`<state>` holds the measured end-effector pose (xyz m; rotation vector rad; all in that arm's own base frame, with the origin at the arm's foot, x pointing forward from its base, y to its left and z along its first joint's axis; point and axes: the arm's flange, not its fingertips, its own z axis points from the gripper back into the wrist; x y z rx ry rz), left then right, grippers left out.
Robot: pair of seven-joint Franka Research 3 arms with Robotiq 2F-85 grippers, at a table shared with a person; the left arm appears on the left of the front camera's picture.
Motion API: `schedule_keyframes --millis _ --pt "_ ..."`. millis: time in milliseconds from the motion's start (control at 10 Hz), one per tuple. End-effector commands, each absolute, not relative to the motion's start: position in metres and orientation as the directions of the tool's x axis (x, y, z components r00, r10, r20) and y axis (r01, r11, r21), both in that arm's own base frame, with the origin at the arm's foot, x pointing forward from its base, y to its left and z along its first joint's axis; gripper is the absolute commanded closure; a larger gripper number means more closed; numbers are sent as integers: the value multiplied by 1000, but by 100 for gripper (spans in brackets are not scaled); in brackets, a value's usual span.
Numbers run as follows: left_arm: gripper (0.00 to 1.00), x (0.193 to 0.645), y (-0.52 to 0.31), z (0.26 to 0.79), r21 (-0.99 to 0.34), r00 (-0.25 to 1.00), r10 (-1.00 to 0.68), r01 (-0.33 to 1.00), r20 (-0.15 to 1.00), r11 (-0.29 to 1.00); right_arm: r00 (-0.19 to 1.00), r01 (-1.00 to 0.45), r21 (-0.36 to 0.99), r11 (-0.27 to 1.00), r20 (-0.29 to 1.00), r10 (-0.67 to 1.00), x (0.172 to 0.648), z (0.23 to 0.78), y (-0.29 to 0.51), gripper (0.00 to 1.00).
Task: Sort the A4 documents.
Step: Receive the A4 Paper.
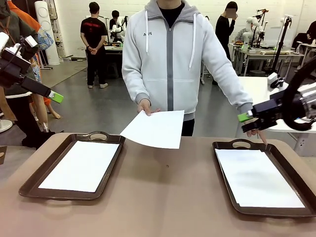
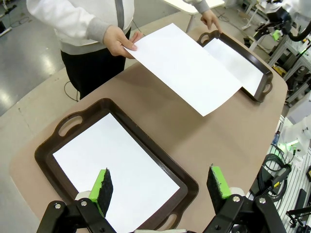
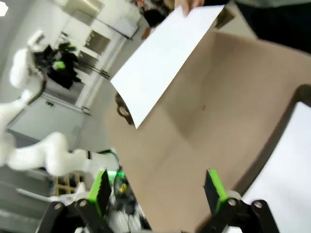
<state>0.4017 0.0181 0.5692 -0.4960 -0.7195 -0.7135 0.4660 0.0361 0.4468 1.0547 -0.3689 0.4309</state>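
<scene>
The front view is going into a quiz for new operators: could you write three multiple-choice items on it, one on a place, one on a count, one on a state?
1. Where is the sheet that lies in no tray?
A. in the person's hand, above the table
B. flat on the table
C. in the left pincer

2. How many brown trays are there?
A. one
B. two
C. three

3. How do the left pincer's jaws stand?
A. shut on paper
B. shut, empty
C. open, empty

Answers: 1 A, the person's hand holds its far edge. 2 B, left tray and right tray, each holding paper. 3 C, the green pads stand apart.
</scene>
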Motion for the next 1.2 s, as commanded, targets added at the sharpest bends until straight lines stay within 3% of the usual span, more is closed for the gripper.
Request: schedule_keyframes --millis 0,500,1100 --pt "0 402 17 568 -162 538 -410 729 736 665 909 -396 859 325 416 7 486 421 50 0" --pt "0 402 17 568 -162 538 -410 729 736 665 945 -226 961 160 256 -202 535 343 100 0" --pt "0 402 17 568 -162 538 -410 729 736 665 971 -115 986 122 138 -197 564 304 169 0"
